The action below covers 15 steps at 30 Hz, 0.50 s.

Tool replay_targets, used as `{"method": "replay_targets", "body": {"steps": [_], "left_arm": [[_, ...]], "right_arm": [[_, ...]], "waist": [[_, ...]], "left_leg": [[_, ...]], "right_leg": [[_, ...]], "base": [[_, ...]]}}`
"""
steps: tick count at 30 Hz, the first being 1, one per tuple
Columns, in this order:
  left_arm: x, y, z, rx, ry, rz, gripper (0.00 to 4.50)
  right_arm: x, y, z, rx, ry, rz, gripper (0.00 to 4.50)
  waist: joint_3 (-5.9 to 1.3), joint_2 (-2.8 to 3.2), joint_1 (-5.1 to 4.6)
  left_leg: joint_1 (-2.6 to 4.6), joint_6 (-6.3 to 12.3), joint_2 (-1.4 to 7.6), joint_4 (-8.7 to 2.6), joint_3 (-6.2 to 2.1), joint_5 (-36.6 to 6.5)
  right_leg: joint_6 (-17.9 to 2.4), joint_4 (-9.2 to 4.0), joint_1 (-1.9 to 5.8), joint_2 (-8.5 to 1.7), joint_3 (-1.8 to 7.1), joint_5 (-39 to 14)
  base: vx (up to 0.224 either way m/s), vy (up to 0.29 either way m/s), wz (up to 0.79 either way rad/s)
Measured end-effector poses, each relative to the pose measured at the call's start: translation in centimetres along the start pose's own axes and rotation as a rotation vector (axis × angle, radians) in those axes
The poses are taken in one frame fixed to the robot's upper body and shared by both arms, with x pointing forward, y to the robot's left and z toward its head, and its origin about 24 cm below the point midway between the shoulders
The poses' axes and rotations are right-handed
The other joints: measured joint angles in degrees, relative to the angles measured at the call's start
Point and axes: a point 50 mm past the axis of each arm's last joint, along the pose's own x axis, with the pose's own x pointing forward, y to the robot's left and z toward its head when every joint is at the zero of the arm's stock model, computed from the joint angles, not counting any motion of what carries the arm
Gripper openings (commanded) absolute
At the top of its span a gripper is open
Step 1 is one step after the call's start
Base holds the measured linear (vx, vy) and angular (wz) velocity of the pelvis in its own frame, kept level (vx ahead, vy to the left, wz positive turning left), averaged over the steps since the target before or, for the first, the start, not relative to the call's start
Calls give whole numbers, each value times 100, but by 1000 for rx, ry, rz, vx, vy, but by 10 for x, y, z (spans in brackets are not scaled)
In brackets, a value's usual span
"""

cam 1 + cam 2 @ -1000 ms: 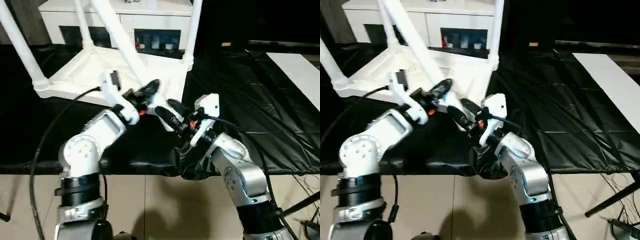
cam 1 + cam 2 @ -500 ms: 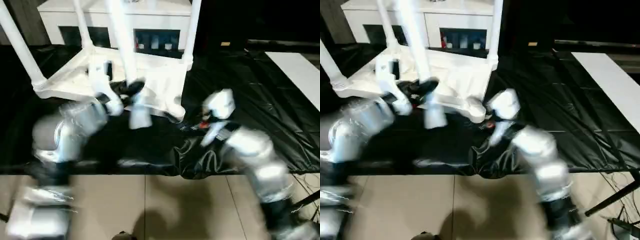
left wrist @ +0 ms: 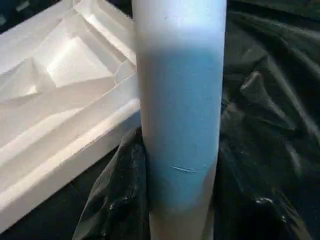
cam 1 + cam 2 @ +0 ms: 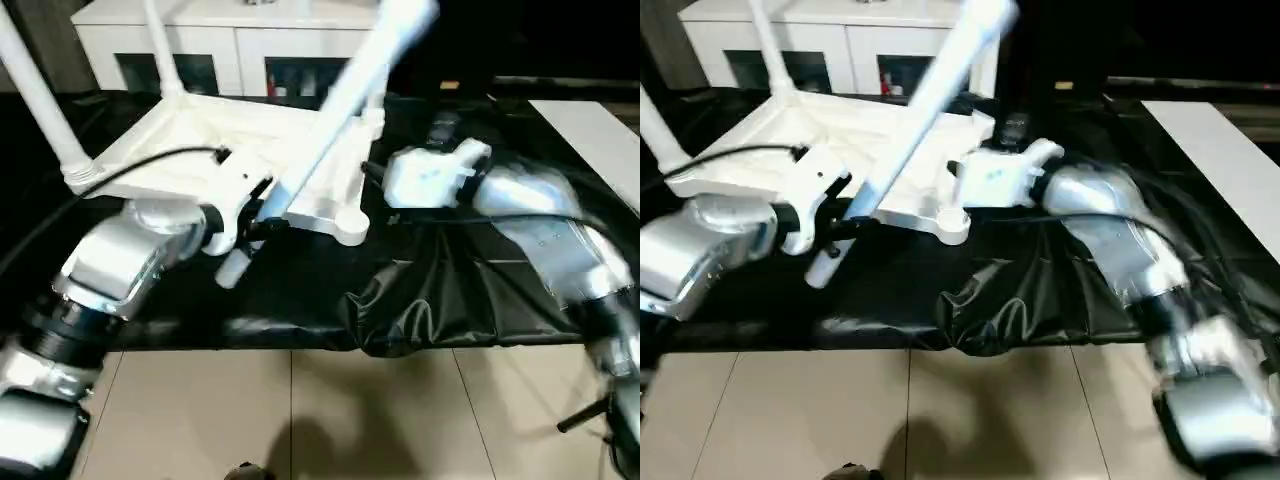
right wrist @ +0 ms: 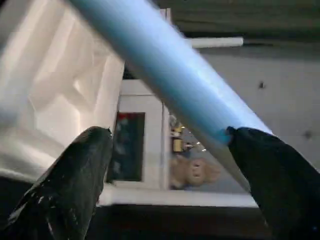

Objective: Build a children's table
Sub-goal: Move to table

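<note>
Your left gripper (image 4: pixel 250 215) clamped the leg (image 4: pixel 330 120) near its lower end, tilted toward the empty socket (image 4: pixel 349 225) beside it. Your right gripper (image 5: pixel 165 165) stood wide open, gripping nothing, the leg crossing between its fingers (image 5: pixel 75 185).

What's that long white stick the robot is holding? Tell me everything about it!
It is a table leg, a long, smooth white plastic-looking tube. It leans steeply, top tilted toward the robot's right. The left gripper holds it near its lower end, which hangs just above the black sheet, in front of the upside-down tabletop.
</note>
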Motion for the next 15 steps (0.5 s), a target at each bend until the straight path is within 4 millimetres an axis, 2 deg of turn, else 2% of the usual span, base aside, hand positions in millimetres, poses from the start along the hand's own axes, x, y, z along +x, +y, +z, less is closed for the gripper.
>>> {"method": "replay_targets", "body": {"steps": [4,8,10,14,15], "left_arm": [[-3,2,-3,16,41,0,156],[1,-14,0,82,55,-106,155],[-1,-14,0,91,60,-105,155],[-4,-11,-2,96,82,-102,155],[-4,-10,-2,99,88,-98,155]], "right_arm": [[11,5,-8,-105,25,11,424],[21,-1,-13,-202,47,-15,424],[25,-5,-12,-234,40,-34,424],[30,3,-14,-292,35,-18,424],[30,5,-15,-297,33,-5,406]], "waist": [[1,1,4],[3,-1,4],[3,-2,-28],[5,-1,-97],[8,-7,-117]], "left_leg": [[-8,0,3,11,3,0],[-16,1,5,26,5,-1],[-16,1,5,29,5,-1],[-18,1,5,35,6,-1],[-17,1,6,38,5,-1]], "right_leg": [[0,4,-3,0,-1,0],[0,8,-5,-1,1,0],[0,14,-7,1,4,0],[-1,37,-17,0,5,-1],[-1,44,-18,0,5,-1]], "base": [[0,0,0],[0,0,0],[0,0,0],[0,0,0],[0,0,0]]}}
